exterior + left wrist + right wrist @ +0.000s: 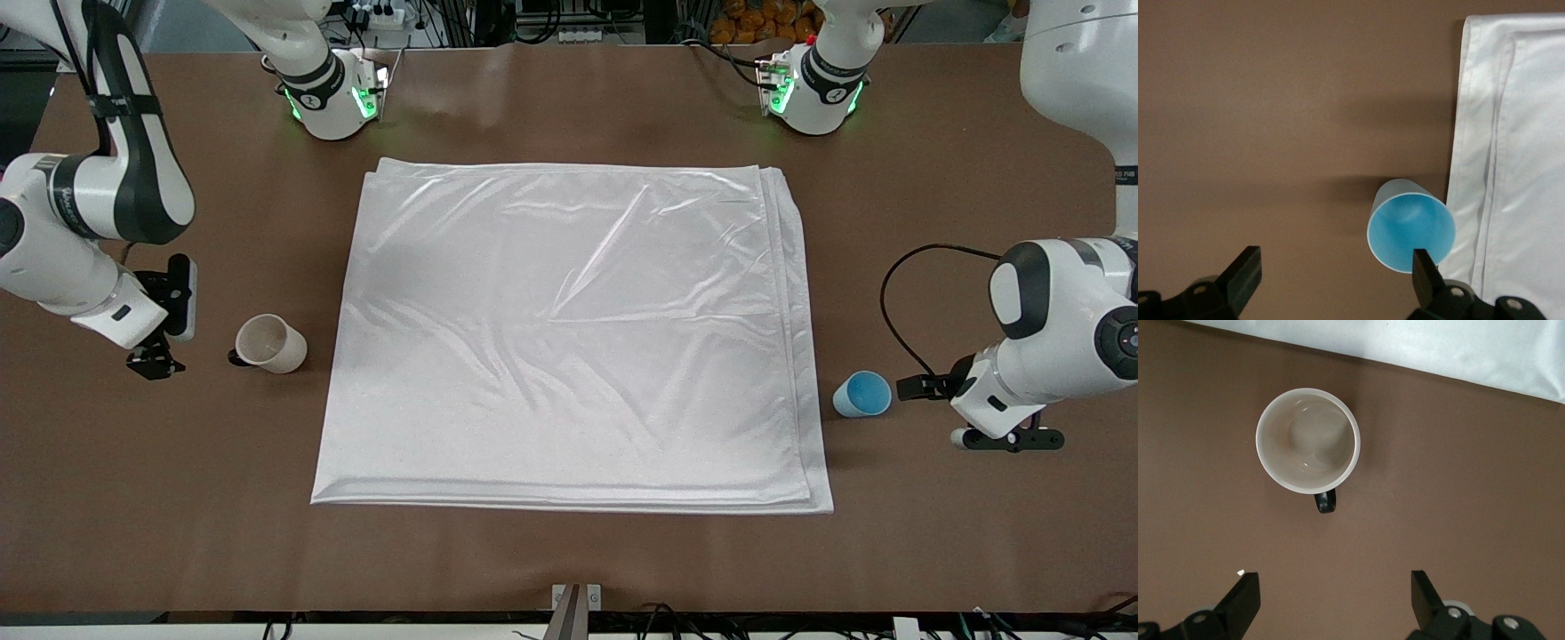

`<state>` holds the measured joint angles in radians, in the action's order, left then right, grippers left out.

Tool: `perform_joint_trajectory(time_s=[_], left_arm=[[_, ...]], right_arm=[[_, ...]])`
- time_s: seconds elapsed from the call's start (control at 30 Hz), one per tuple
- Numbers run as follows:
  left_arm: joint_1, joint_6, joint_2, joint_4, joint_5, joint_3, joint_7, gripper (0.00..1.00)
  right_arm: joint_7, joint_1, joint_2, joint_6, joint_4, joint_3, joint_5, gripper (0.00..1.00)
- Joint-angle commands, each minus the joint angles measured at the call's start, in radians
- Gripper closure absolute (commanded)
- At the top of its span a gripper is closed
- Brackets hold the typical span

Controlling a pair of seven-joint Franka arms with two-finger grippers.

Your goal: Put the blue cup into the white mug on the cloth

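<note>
blue cup [861,394]: upright on the surface beside the cloth [569,338].
left gripper [1337,270]: fingers wide, empty.
right gripper [1335,593]: fingers wide, empty, near white mug [269,342].
risk: you could tip the cup with one finger.

No readable text, label or number anywhere.

Bare table [569,551] rings my cloth [569,338], whose top is flat. My left gripper [1337,277], fingers spread wide, hangs over open table just beside the cup [1410,230], which sits against the cloth's edge. My right gripper [1335,600], equally wide, hangs over table near the mug [1308,441]; its handle [1325,501] points toward my fingers, bare table between them.
</note>
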<state>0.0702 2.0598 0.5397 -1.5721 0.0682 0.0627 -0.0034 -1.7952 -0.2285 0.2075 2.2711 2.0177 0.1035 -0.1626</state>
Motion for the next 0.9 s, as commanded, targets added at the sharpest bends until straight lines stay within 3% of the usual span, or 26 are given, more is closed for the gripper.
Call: perform_joint_trajectory(time_s=[0.0,0.5,0.87], left_arm=[[0.003,0.013,0.034,0.015,0.019,0.006,-0.023,0.0],[0.003,0.12,0.08,-0.04,0.009,0.009,-0.027,0.0],[0.002,0.123,0.074,-0.068,-0.016,0.009,-0.041,0.0]], right_arm=[[-0.108,-0.02,0.064,0.043,-0.033,0.013,-0.017,0.0],[-0.171,-0.041,0.127,0.096,-0.005,0.012,-0.018,0.0],[-0.248,-0.074,0.2,0.18,0.007,0.013,-0.017,0.0]])
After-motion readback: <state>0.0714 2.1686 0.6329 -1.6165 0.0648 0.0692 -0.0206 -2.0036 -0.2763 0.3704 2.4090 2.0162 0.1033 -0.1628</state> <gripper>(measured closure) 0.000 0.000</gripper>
